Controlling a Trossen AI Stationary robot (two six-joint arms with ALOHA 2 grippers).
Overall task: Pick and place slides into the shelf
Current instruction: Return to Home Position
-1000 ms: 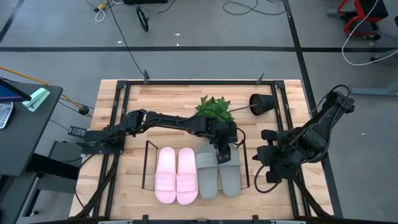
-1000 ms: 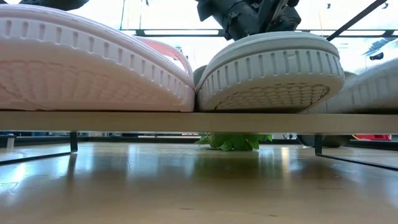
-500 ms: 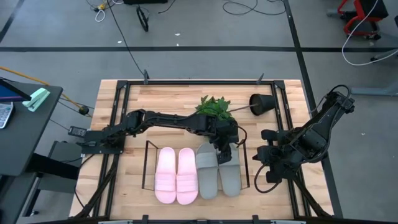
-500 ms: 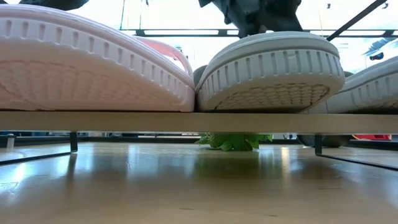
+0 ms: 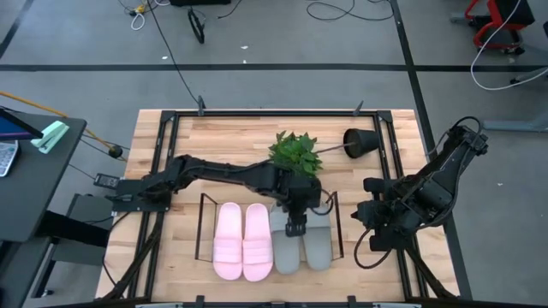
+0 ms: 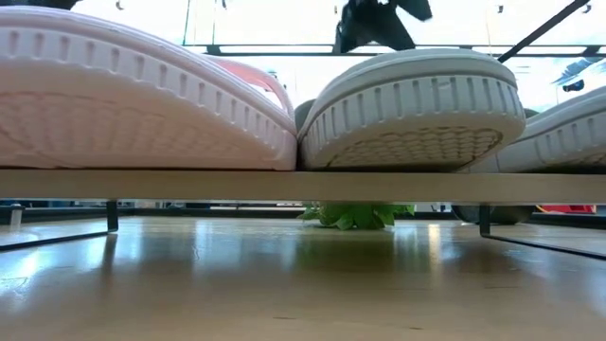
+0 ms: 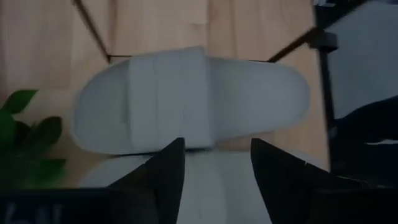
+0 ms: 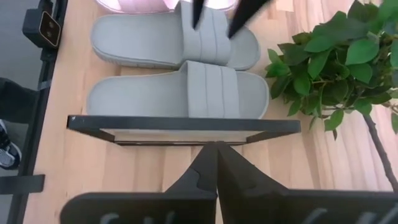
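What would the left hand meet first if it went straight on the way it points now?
Probably a grey slide on the shelf: the open left hand points down at the pair. Which one first is unclear.

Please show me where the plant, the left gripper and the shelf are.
plant (image 5: 295, 154): high view, on its leaves.
left gripper (image 5: 294, 229): high view, between its fingertips.
shelf (image 8: 186, 124): right wrist view, on its side frame.

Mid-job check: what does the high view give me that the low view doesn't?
High view only: all four slides side by side on the shelf, the right end effector beside it, a tipped black pot. Low view only: the soles' ribbed edges and the shelf's rail beneath them. Both: the left end effector above a grey slide, the green plant.
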